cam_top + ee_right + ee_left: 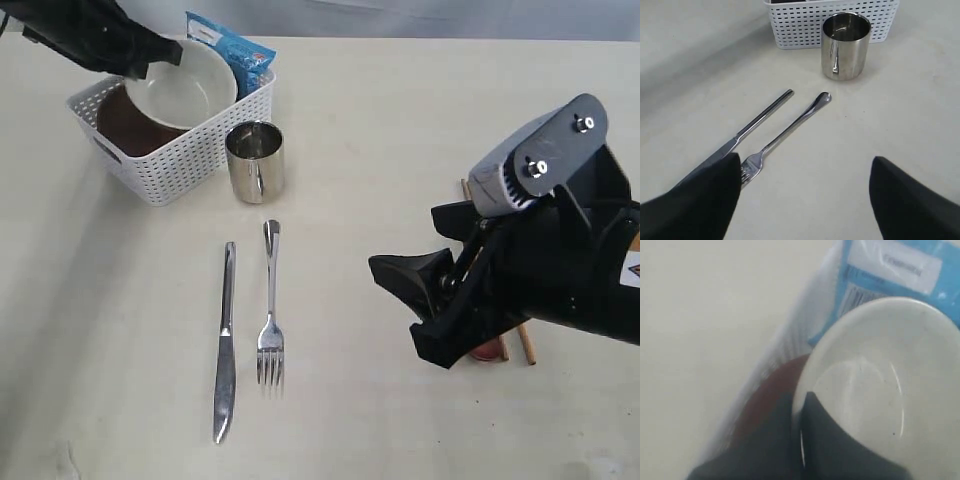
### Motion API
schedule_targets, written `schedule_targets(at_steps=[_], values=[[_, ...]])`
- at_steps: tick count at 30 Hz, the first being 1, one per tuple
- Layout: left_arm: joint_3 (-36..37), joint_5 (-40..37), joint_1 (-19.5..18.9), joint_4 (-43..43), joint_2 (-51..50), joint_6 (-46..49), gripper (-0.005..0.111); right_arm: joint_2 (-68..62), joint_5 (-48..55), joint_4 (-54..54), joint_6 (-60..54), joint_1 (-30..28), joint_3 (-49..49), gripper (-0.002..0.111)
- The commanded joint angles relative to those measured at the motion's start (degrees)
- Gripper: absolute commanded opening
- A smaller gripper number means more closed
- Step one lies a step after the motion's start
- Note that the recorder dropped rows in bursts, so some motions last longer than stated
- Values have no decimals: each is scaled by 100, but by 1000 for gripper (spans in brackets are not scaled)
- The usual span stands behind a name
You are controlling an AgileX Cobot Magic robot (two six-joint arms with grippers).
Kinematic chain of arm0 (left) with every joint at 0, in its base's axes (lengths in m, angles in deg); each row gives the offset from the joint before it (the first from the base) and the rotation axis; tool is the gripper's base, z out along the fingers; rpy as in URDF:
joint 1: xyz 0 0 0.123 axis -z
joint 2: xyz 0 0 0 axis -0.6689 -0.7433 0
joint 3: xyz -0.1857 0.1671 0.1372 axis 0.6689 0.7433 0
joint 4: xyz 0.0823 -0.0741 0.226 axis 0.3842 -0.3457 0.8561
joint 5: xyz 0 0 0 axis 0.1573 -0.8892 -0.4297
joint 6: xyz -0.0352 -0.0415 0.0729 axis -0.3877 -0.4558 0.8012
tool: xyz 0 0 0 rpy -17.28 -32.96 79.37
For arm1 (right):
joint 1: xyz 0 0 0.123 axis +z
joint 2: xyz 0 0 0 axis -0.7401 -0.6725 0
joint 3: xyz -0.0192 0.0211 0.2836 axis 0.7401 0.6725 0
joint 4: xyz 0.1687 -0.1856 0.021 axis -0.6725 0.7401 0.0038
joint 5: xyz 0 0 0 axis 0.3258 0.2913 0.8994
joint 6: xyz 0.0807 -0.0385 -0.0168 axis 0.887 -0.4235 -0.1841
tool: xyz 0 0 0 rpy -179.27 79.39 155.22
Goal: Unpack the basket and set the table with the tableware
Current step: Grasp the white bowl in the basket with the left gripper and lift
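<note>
The surface (400, 130) lay bare across the upper middle and upper right of the frame, and down the left edge below the basket (180, 165). The basket, at upper left, was crowded: the bowl (190, 90), a blue packet (235, 50) and the left gripper (150, 62) clamped on the bowl's rim blocked its mouth. The cup (255, 160) stood just beside its right corner. Knife (226, 340) and fork (270, 320) lay close together at lower centre; the right gripper (412, 308), jaws wide, filled the right side.
</note>
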Motion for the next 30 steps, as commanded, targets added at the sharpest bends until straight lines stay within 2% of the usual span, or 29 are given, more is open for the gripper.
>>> schedule_targets(at_steps=[1,9,13,16,24,30], values=[[-19,-65,7,-17,444,-42,0,47,-186,18,-25,17,11,68],[-19,-661,19,-41,1114,-42,0,47,-303,18,-25,17,11,68],[-19,-1096,263,-185,1355,-30,0,47,-339,18,-48,-37,11,68],[-5,-1335,663,-364,1436,142,0,47,-352,18,-22,-187,11,68],[5,-1504,2085,-578,1413,439,0,58,-223,-126,56,-826,11,68],[487,-1039,2845,-671,1403,439,0,58,-87,-126,249,-1377,11,68]])
